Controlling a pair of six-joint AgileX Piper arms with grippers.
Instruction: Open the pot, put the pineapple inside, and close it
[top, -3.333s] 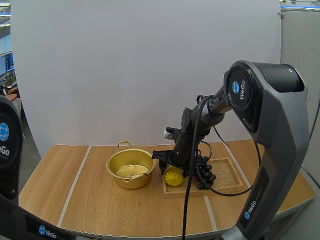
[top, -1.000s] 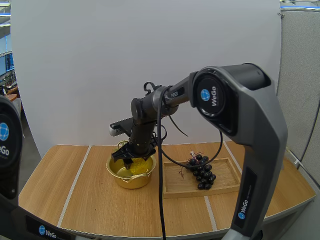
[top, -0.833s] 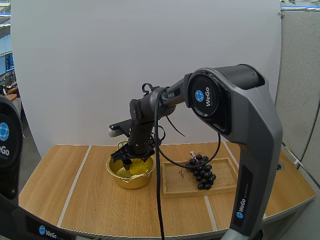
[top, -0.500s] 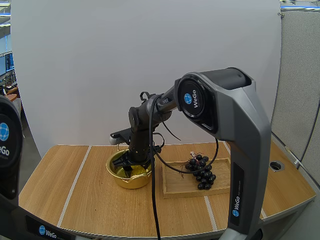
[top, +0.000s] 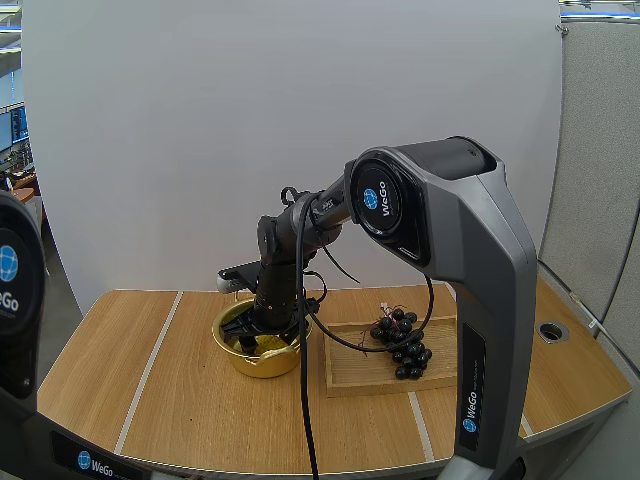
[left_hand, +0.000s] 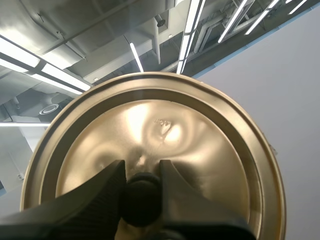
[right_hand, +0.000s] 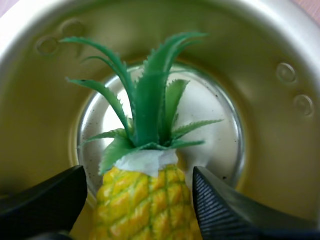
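Right claw (right_hand: 140, 175) was down inside pot (top: 262, 362), lower centre-left of the high view, on worktop (top: 170, 400). Its fingers were open around pineapple (right_hand: 145, 210), crown aimed at the pot floor. Left claw (left_hand: 141, 170) was clamped on the knob of lid (left_hand: 165, 130), lid held aloft. Grapes (top: 402, 342) sat on tray (top: 360, 375), right of pot. The release looked done. Lift straight up clear of leaves and rim. After that, bring the lid over centred and level before letting go.
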